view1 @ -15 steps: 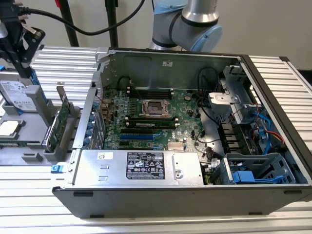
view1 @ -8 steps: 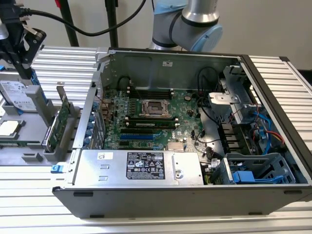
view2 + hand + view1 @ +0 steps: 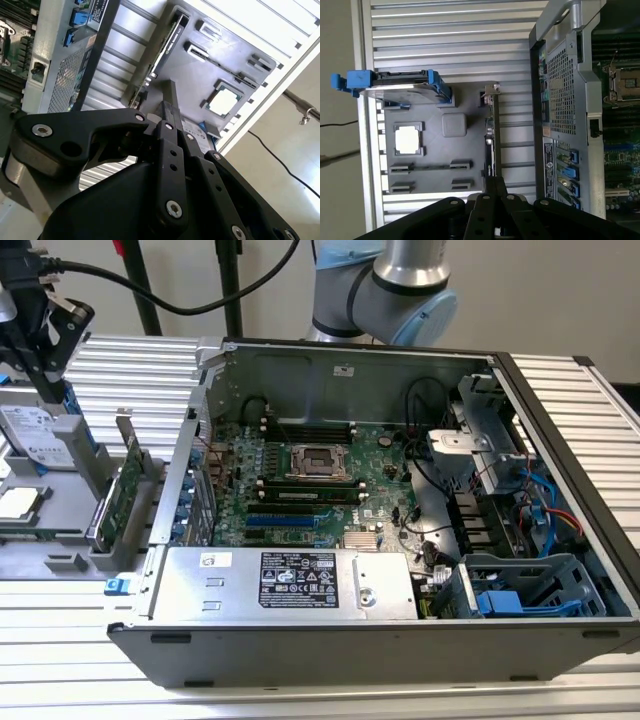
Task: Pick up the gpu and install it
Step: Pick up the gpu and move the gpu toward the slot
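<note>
Two containers share the table (image 3: 450, 30), a surface of ribbed aluminium slats. The larger is an open computer case (image 3: 300, 650) lying on its side. Inside it are the green motherboard (image 3: 380, 455), a silver power supply (image 3: 290, 585) along the near wall, a blue drive caddy (image 3: 510, 600) in one corner, and loose cables.

Just beside the case, on the exterior view's left, sits a dark grey tray (image 3: 470, 145). It holds a hard drive (image 3: 400, 92) in blue rails, standing on edge at the side farthest from the case. A processor chip (image 3: 408, 138) lies flat in a square recess. The gpu (image 3: 490, 135) stands on its long edge in a slot on the side nearest the case, with its silver bracket (image 3: 492, 90) at one end.

Behind the case are a pale wall (image 3: 520, 290), dark stand poles and a black cable (image 3: 170, 300).

The gripper (image 3: 495, 184) hangs above the tray, clear of the card. Its fingers are pressed together with nothing between them. In the first wrist view they line up with the card's thin upper edge, at the end away from the bracket. In the exterior view the gripper sits over the tray's far side from the case, and the gpu is seated in its slot, ungrasped.
</note>
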Robot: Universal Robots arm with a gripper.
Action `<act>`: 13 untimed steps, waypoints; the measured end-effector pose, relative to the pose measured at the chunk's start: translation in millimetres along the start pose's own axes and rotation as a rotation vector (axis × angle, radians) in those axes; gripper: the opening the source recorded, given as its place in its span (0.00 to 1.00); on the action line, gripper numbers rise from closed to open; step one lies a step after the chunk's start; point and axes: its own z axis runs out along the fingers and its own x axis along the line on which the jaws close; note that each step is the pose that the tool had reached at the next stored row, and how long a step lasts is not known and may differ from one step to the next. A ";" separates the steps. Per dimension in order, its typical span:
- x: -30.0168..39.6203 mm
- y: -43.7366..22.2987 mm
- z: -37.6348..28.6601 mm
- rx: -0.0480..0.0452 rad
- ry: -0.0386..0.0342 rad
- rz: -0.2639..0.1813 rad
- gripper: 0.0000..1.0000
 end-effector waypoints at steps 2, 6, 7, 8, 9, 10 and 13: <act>0.0 -0.1 0.0 0.0000 0.0000 0.000 0.00; 0.0 -0.2 0.0 0.0000 0.0000 0.000 1.00; 0.0 -0.3 0.0 0.0000 0.0000 0.000 1.00; 0.0 -0.3 0.0 0.0000 0.0000 0.000 1.00; 0.0 -0.3 0.0 0.0000 0.0000 0.000 1.00; 0.0 -0.4 0.0 0.0000 0.0000 0.000 1.00; -0.1 -1.1 0.0 0.0001 0.0001 0.000 1.00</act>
